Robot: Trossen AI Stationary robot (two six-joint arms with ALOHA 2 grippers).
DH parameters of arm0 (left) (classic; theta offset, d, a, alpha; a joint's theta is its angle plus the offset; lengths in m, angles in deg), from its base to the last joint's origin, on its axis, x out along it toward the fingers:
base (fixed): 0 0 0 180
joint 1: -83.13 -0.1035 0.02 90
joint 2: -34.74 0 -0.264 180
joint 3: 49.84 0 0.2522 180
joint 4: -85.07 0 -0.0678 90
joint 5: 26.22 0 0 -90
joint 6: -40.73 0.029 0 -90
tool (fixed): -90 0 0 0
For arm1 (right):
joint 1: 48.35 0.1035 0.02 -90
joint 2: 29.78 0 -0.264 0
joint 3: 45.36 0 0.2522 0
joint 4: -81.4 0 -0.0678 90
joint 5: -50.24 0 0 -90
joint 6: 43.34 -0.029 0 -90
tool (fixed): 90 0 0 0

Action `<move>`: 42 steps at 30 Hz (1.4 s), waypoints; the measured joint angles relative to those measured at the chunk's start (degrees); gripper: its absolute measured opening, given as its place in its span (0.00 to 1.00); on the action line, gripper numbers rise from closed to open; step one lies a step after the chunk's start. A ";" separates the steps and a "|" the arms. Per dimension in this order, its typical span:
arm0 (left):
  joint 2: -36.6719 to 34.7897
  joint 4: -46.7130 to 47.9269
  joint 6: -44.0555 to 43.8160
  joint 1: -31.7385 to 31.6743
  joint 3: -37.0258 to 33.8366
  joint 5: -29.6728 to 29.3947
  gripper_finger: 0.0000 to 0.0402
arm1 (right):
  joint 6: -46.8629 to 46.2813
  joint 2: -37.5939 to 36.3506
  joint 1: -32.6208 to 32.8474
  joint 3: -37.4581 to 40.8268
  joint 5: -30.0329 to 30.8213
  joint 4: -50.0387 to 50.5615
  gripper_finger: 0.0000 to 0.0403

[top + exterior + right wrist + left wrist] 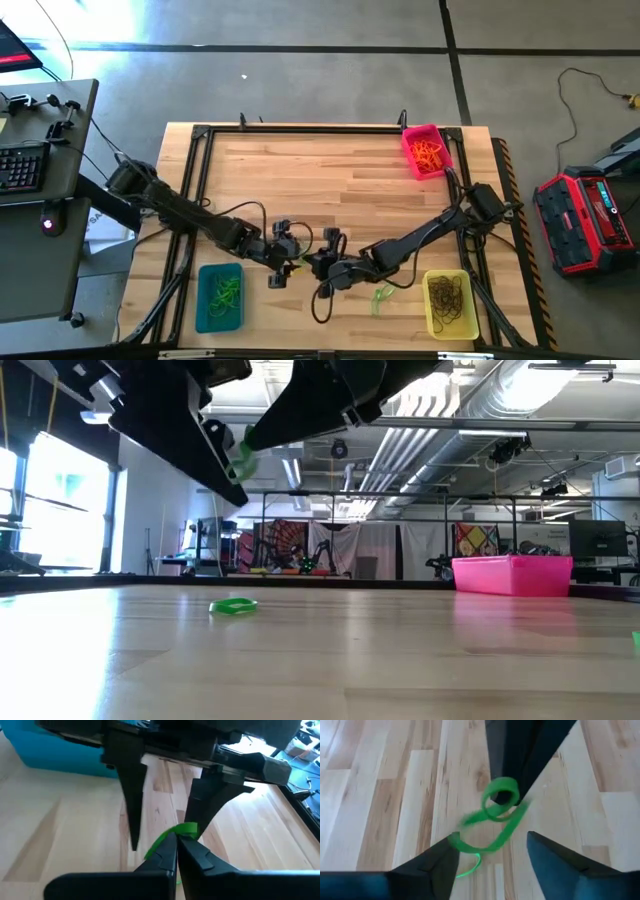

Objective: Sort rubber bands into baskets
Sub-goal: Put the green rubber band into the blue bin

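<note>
Right gripper (176, 851), closest in its wrist view, is pinched closed on a green rubber band (172, 837), lifted off the table (340, 180) between the teal basket (219, 297) and yellow basket (451, 303). Just beside it, the left gripper (490, 855) stands spread wide around the dangling loop, gripping nothing. Thin, light and floppy, the band will likely stretch and slip; take it across one strand. Teal holds green bands, yellow dark ones, the far pink basket (425, 150) orange. Another green band (381, 296) lies near yellow.
</note>
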 joint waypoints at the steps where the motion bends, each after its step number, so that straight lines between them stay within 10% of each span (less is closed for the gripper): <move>1: 0.19 0.03 0.02 0.09 0.00 -0.05 0.53 | 0.03 0.00 0.03 -0.01 -0.02 -0.02 0.00; 11: -0.71 1.16 0.15 0.35 0.00 0.41 0.06 | 0.86 0.00 0.00 -0.01 1.27 -0.52 0.00; 18: -0.71 1.88 -1.17 0.52 0.00 0.54 0.03 | 0.86 0.00 0.00 -0.01 1.28 -0.47 0.00; 42: -0.78 1.36 -13.08 -1.73 0.00 2.18 0.62 | 1.03 0.00 0.00 -0.01 1.33 -0.25 0.00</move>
